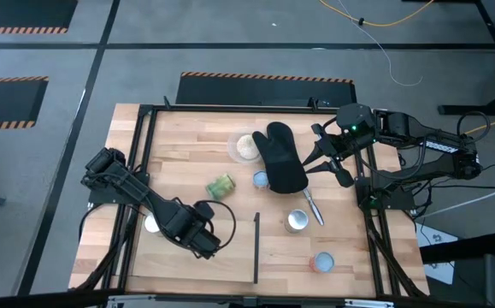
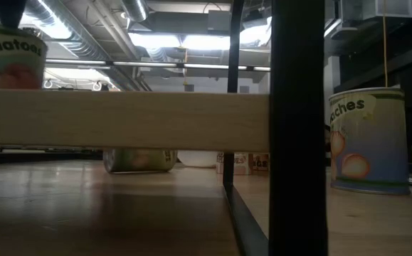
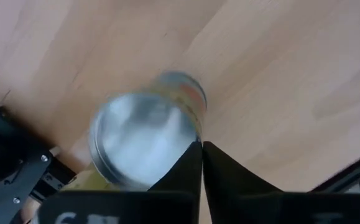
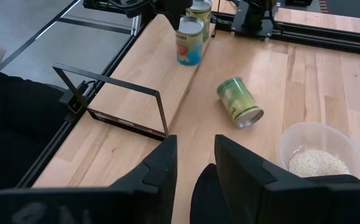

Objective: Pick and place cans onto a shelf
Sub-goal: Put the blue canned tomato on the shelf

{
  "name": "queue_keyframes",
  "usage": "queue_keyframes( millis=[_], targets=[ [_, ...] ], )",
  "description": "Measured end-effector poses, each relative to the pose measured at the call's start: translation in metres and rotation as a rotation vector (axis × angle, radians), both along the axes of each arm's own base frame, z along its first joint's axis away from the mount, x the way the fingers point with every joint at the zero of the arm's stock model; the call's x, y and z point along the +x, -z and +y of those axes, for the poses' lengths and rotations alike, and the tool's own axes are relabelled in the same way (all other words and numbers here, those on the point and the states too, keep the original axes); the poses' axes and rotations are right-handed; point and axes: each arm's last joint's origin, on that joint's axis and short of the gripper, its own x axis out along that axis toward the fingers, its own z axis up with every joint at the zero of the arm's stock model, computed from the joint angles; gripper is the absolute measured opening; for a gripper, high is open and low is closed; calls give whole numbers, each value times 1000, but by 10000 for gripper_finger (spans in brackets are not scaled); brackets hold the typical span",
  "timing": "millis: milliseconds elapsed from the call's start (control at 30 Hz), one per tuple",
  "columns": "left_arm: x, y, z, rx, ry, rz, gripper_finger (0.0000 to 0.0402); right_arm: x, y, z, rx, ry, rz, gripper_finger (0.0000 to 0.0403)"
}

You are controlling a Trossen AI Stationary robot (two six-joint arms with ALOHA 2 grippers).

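The shelf is a light-wood plank on a black frame at the table's left; its black strip shows from above. Two cans stand on it; one shows white-topped. My left gripper is shut above the shelf, its tips beside a silvery-topped can. A green-label can lies on its side on the table. A pale-blue-topped can, a silvery can and a reddish-sided can stand on the table. My right gripper is open and empty over the mitt's right edge. My left gripper's shut fingertips stand at the rim of the silvery-topped can, coming from above. I cannot tell whether they touch it. The can stands upright on the wood below.
A black oven mitt lies at the table's middle, a clear bowl of beige grains to its left. A metal utensil lies by the silvery can. In the low view the shelf's edge and black post stand close.
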Motion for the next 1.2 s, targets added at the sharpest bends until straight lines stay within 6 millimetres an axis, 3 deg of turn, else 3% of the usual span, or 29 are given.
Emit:
queue_keyframes(
  millis=[467,833,1200],
  targets=[
    [-9,0,-4,-99,255,132,1,0,0,0,0,0,0,112],
    [-17,-1,-11,-35,534,137,3,0,0,0,0,0,0,112],
    [-19,-1,-14,-25,556,134,22,0,0,0,0,0,0,112]
  ],
)
